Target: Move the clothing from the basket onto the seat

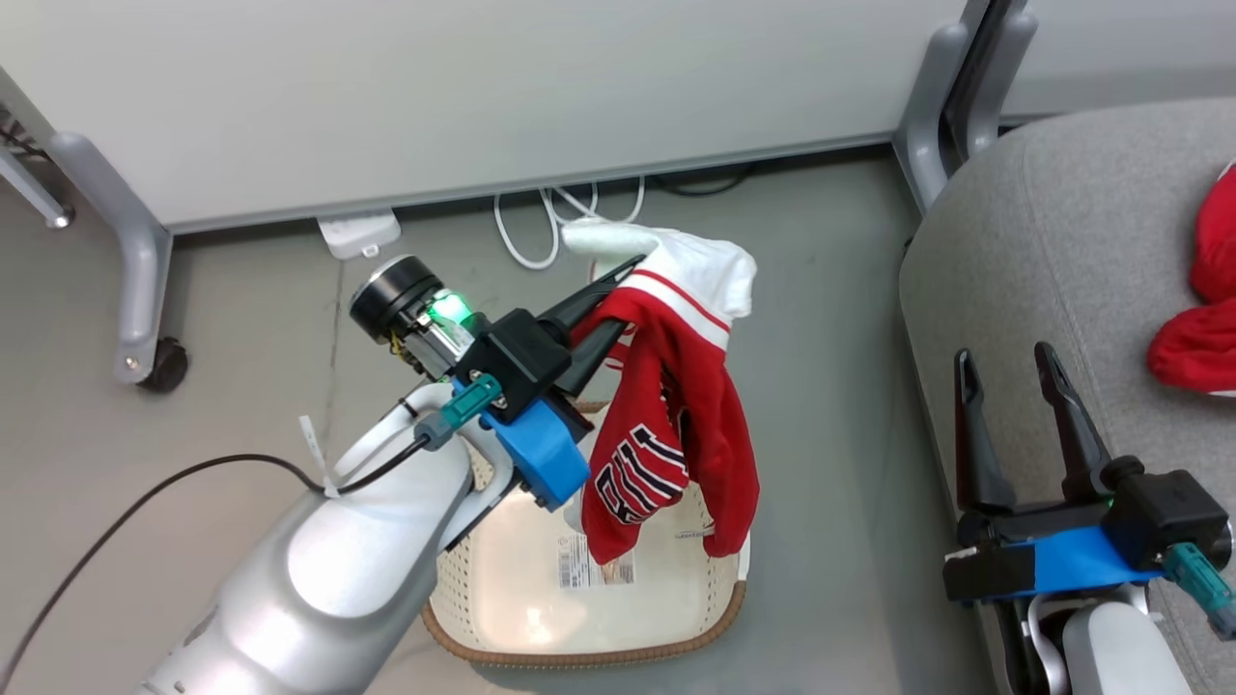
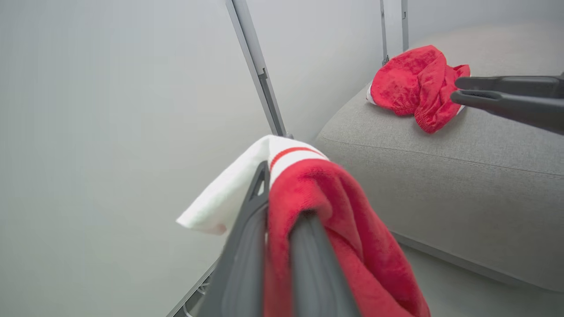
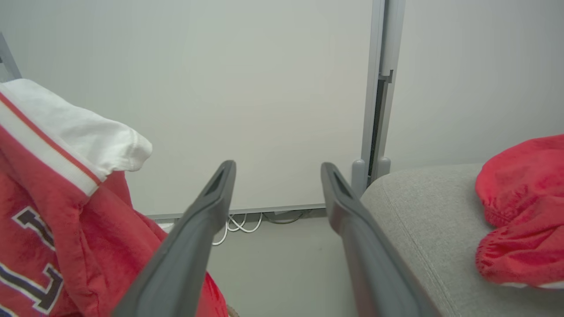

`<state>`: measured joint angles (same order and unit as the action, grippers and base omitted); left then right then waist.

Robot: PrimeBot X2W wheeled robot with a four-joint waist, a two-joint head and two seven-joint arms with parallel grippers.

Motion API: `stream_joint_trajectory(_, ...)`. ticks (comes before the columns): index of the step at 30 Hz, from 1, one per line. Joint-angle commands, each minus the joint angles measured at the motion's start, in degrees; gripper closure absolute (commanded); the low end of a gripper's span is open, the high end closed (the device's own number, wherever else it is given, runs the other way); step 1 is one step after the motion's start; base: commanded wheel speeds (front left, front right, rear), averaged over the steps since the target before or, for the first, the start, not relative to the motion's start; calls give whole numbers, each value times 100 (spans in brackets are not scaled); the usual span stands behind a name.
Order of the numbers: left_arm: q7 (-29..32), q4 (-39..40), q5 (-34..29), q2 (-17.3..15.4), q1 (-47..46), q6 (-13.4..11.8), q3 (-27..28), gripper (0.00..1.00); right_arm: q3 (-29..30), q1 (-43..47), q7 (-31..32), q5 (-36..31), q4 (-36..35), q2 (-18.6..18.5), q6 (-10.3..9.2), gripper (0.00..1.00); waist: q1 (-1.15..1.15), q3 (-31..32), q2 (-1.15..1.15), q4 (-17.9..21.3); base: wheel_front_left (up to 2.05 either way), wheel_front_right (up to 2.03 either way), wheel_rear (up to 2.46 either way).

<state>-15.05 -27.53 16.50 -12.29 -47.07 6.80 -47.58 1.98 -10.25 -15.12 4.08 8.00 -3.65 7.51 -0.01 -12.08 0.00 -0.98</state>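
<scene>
— Head view first: what's the cloth like?
— Soft and fleecy. The lettered red garment [image 1: 676, 405], white-trimmed, hangs limp from the left gripper [image 1: 628, 294] above the basket [image 1: 579, 658]. The basket is cream perforated plastic with a brown woven-look rim and a paper label [image 1: 594, 565] on its floor.
— And around it?
— The pale partition panel [image 1: 483, 87] stands behind, with white cables [image 1: 541, 227] beneath it. The rounded grey woven seat [image 1: 1043, 241] is on the right, and the plain red garment [image 1: 1197, 338] lies crumpled on it. The right gripper [image 1: 1004, 352] sits at the seat's edge, fingers spread, holding nothing.
— Left wrist view?
— Its two fingers nearly meet, clamping red cloth, and the white trim folds over one tip.
— Right wrist view?
— Fingers well apart, with the panel showing between them. The lettered garment is on the left, and the plain one is on the seat at right.
</scene>
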Motion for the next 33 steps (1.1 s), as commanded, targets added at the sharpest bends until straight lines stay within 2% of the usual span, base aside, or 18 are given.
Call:
stream_joint_trajectory(1,-19,37,-25,17,29,21,17,100,-18,108,-3,13,12,-9,-4,0,1,160,0,-33,0,0,0)
stream_joint_trajectory(13,-19,7,131,277,19,42,-159,100,-134,573,-4,121,153,-37,-4,0,1,888,0,-120,0,0,0)
stream_joint_trajectory(23,-19,-68,266,313,171,36,-244,100,-314,891,-4,171,144,-95,-4,0,1,1188,0,-148,0,0,0)
stream_joint_trajectory(33,-19,-68,294,304,233,5,-271,100,-1086,930,-4,169,129,-293,-4,0,1,1215,0,-184,0,0,0)
